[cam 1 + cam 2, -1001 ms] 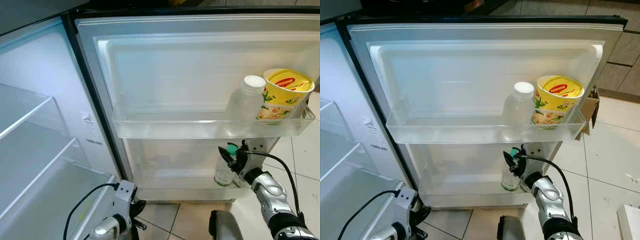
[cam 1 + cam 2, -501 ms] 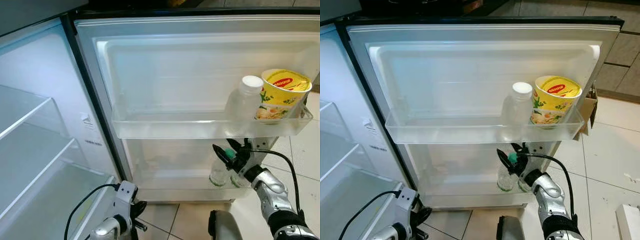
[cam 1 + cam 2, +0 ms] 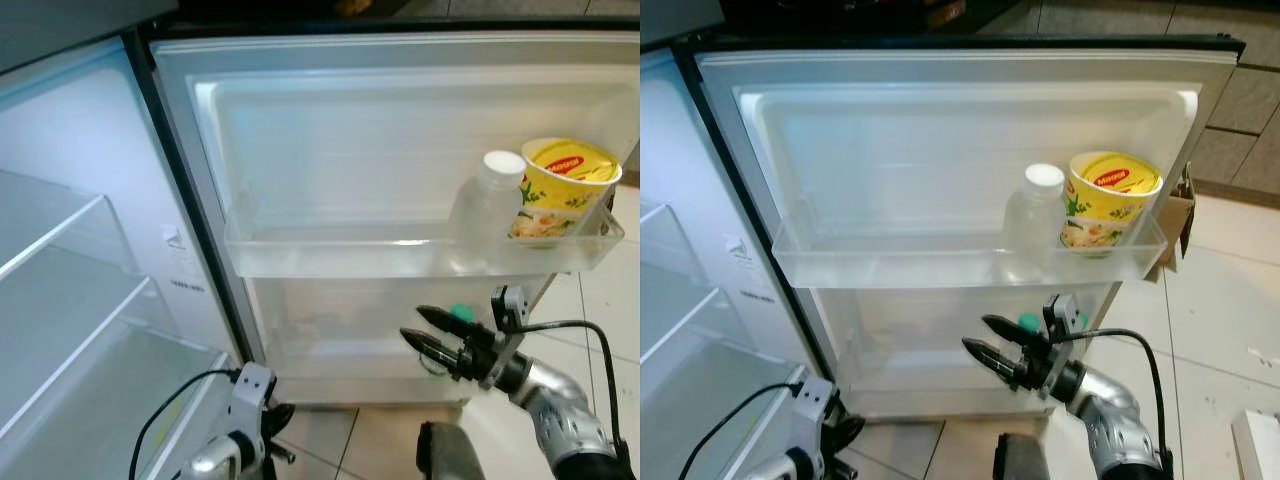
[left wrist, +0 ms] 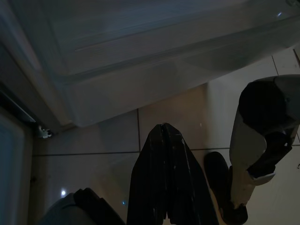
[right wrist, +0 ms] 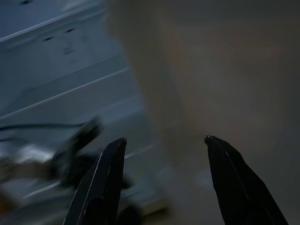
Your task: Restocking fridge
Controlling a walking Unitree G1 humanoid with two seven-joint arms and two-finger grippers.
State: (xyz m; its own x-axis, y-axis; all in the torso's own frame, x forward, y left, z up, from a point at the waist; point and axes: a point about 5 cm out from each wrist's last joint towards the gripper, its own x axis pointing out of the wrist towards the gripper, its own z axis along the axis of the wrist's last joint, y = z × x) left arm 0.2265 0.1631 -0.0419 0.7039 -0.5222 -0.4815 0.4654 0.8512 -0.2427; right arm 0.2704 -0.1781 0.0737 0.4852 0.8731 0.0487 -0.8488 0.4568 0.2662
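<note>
**Bottle set in the lower door bin, gripper clear of it**

Now, we face the open fridge (image 3: 80, 260), its shelves bare on our left and its door (image 3: 960, 160) swung wide in front of us. The upper door bin (image 3: 940, 268) holds a clear white-capped bottle (image 3: 1038, 215) and, touching it on its right, a yellow instant noodle cup (image 3: 1106, 203). In the lower door bin (image 3: 340, 385), a green-capped bottle (image 3: 459, 314) stands upright, mostly hidden behind our right arm. Our right gripper (image 3: 422, 328) hangs just in front of that bottle, fingers spread and holding nothing; the right wrist view, though blurred, shows the same gap between the two black fingers (image 5: 101, 187). Our left gripper (image 4: 165, 180) hangs idle near the tiled floor (image 4: 178, 108), fingers pressed together.

We judge the placing step complete, the bottle seemingly resting free in the bin. Next, we should draw the right arm away without brushing the bottle, then fetch another item.
</note>
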